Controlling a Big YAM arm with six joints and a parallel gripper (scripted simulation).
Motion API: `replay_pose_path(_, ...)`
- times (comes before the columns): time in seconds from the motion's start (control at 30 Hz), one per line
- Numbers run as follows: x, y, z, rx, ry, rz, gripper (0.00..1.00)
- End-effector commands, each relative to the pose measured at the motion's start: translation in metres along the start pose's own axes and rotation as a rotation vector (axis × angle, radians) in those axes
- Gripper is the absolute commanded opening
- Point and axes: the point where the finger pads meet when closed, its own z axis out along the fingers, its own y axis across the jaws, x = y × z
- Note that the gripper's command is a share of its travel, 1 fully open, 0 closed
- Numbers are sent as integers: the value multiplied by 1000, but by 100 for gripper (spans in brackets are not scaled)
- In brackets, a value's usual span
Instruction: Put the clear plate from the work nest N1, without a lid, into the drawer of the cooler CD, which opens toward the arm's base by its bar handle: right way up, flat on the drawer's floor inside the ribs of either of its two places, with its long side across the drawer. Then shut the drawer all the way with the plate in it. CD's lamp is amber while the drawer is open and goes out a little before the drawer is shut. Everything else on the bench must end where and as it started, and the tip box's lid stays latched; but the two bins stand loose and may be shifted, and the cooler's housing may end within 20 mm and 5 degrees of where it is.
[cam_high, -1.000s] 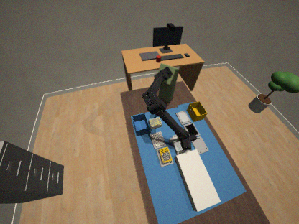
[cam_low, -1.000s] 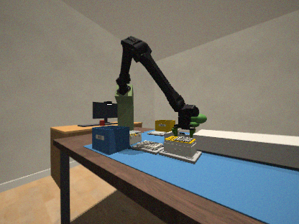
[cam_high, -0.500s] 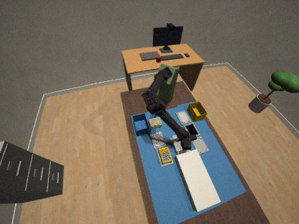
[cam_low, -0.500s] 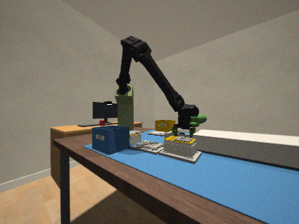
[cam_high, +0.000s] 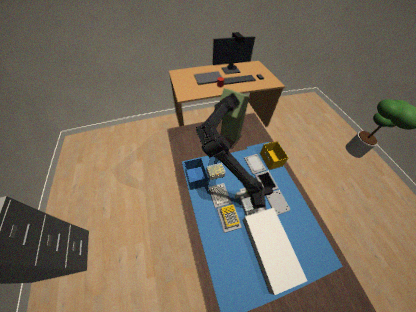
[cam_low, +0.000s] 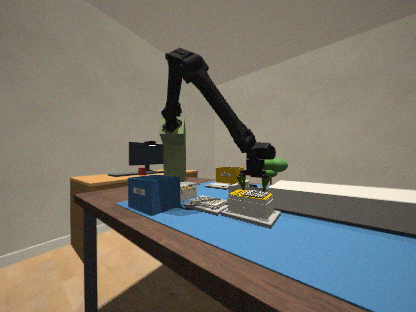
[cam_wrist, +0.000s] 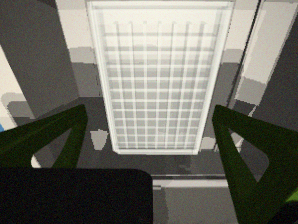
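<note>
Your hand (cam_wrist: 150, 150) hangs wide open and holds nothing, its green fingers low in the wrist view either side of the clear plate (cam_wrist: 160, 75). The plate lies flat in the cooler's open drawer, filling the upper centre. Come down off-centre and a finger could land on the rim, tipping or shoving the plate.

Bench clutter and room furniture

Right of the claw sits a yellow-topped tip box (cam_high: 230, 217); farther right, a blue bin (cam_high: 194, 171). Behind-left stands a yellow bin (cam_high: 274, 154). Well beyond, a wooden desk (cam_high: 190, 93) carries 1 monitor (cam_high: 233, 49), keyboard (cam_high: 238, 79) and red mug (cam_high: 220, 82).
</note>
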Motion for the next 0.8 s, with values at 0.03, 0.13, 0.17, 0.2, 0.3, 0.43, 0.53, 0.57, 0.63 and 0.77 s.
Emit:
replay_pose_path(0.03, -10, -12, -24, 26, -17, 0, 100)
replay_pose_path(0.13, -8, -13, -29, 28, -16, 2, 100)
replay_pose_path(0.17, -8, -13, -29, 28, -16, 2, 100)
replay_pose_path(0.2, -13, -11, -24, 21, -18, -3, 100)
replay_pose_path(0.3, -8, -13, -34, 28, -16, 2, 100)
replay_pose_path(0.43, -7, -15, -40, 31, -16, 6, 100)
replay_pose_path(0.53, -8, -12, -43, 28, -17, 2, 100)
replay_pose_path(0.57, -8, -13, -45, 28, -16, 3, 100)
replay_pose_path(0.63, -8, -14, -47, 30, -16, 4, 100)
replay_pose_path(0.77, -19, -2, -38, 6, -20, -15, 100)
